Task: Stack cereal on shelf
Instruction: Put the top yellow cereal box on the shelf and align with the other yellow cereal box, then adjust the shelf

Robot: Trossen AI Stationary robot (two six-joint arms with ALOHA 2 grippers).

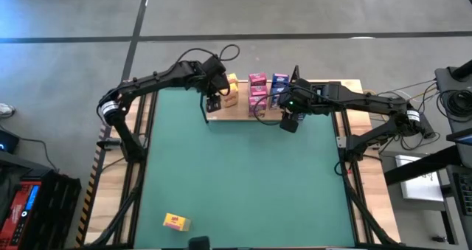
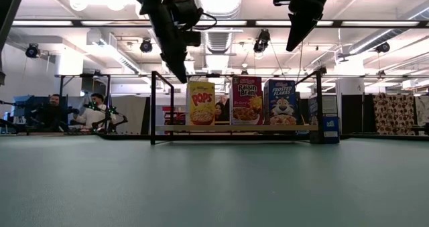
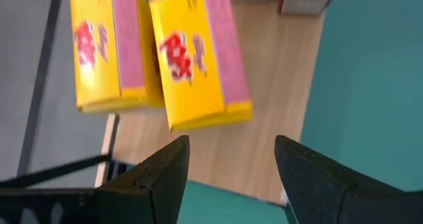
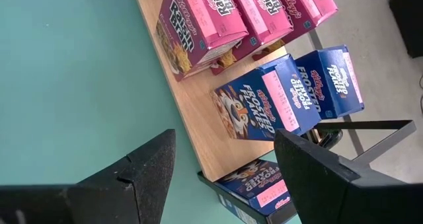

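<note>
The wooden shelf lies at the table's far edge. On it stand yellow cereal boxes, pink ones and blue ones, upright on their bottoms in rows. My left gripper hovers open above the shelf's left end, just in front of the yellow boxes. My right gripper hangs open over the shelf's right end, near the blue boxes. Another yellow box lies flat near the table's front left. A blue box sits on the table beside the shelf's right end.
Black wire uprights rise at the shelf's ends. Green tabletop stretches between the shelf and the near edge. People sit in the room behind the table. Cables and equipment stand off the table's right side.
</note>
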